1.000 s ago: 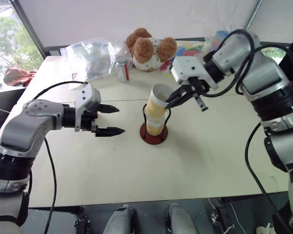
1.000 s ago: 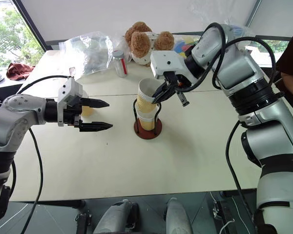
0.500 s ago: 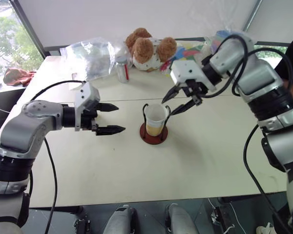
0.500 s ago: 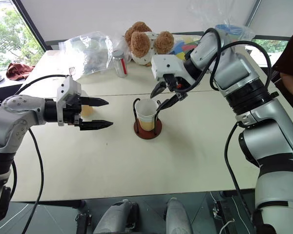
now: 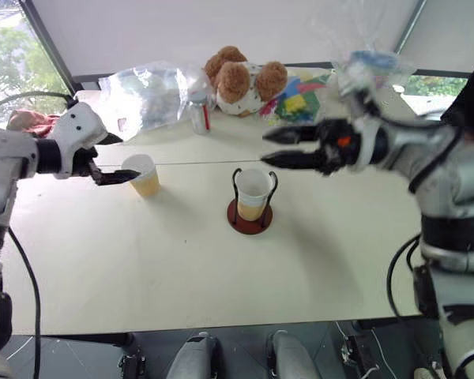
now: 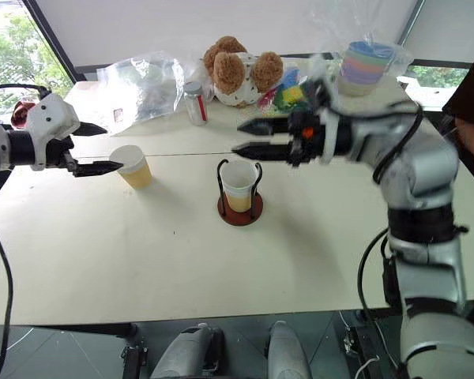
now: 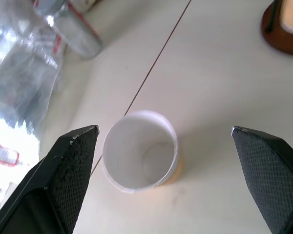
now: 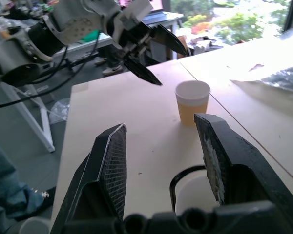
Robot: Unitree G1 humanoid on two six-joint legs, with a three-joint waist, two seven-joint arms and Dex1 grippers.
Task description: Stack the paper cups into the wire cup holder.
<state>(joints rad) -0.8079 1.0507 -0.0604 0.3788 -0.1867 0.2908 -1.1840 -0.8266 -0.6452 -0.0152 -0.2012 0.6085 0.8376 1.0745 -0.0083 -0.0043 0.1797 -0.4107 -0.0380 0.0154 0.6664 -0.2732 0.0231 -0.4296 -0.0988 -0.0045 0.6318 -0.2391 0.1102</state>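
I take the wire cup holder (image 5: pixel 250 207) as my landmark; it stands near the middle of the pale table (image 5: pixel 221 276) on its dark red round base, the two black wire loops upright. Nested paper cups (image 5: pixel 253 192) sit inside it, white rim up, between the loops; I cannot tell how many are in that stack.

To the holder's left, well apart from it, a single paper cup (image 5: pixel 143 174) stands upright on the table, open mouth up, yellow-orange band at the bottom.

My left gripper (image 5: pixel 118 158) hangs further left of the holder, just beside that lone cup, with its two black fingers spread wide. In the left wrist view the cup (image 7: pixel 139 150) lies between the fingers but touches neither of them.

My right gripper (image 5: pixel 271 147) hovers above and behind the holder, pointing left, its fingers parted and pinching nothing. From the right wrist view I look past its fingers (image 8: pixel 107 165) at a black wire loop and the stack's white rim (image 8: pixel 195 192).

Behind the holder, at the far edge of the table, lie a brown teddy bear (image 5: pixel 241 77), a small clear bottle (image 5: pixel 197 112) and a crumpled clear plastic bag (image 5: pixel 146 93).
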